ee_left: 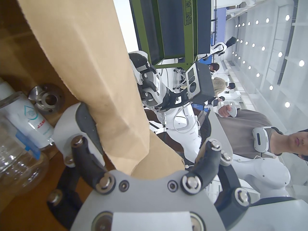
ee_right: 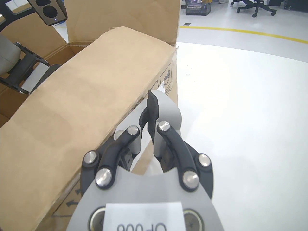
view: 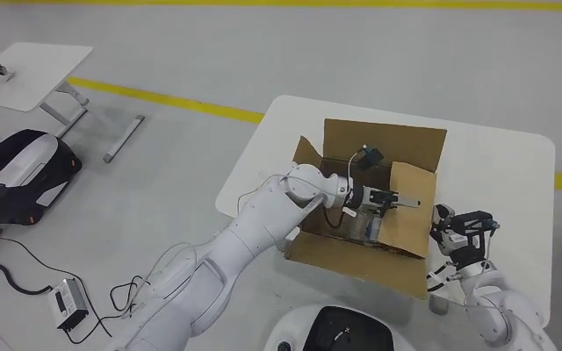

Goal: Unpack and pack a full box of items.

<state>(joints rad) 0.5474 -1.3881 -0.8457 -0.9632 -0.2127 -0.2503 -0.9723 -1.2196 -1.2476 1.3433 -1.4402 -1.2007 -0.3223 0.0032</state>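
The open brown cardboard box [view: 351,256] stands on the white rounded table [view: 509,149] with its flaps open and its contents inside. The left gripper [ee_left: 146,121] is positioned over the box's brown side flap [view: 417,226], on the side nearest the other arm. Its fingers are apart and straddle the flap edge: one finger [ee_left: 83,121] is inside the box and touches the cardboard, while the other is outside and clear of it. This placement suggests the flap is being bracketed so that it can be pushed outward or gripped, which would keep the opening free for reaching in. No clamping on the flap is evident. On the box floor beside the inner finger lie a clear plastic bottle with a white label [ee_left: 22,133] and a round silver metal flange with a centre hole [ee_left: 47,98]. The flange lies just beyond the bottle, near the base of the flap. Neither item is held. The right gripper [ee_right: 150,114] sits outside the box, just beside its outer wall, with its fingers together on nothing. This position is judged to be a standby, or a brace against the box sliding. Unpacking appears to be at its start.
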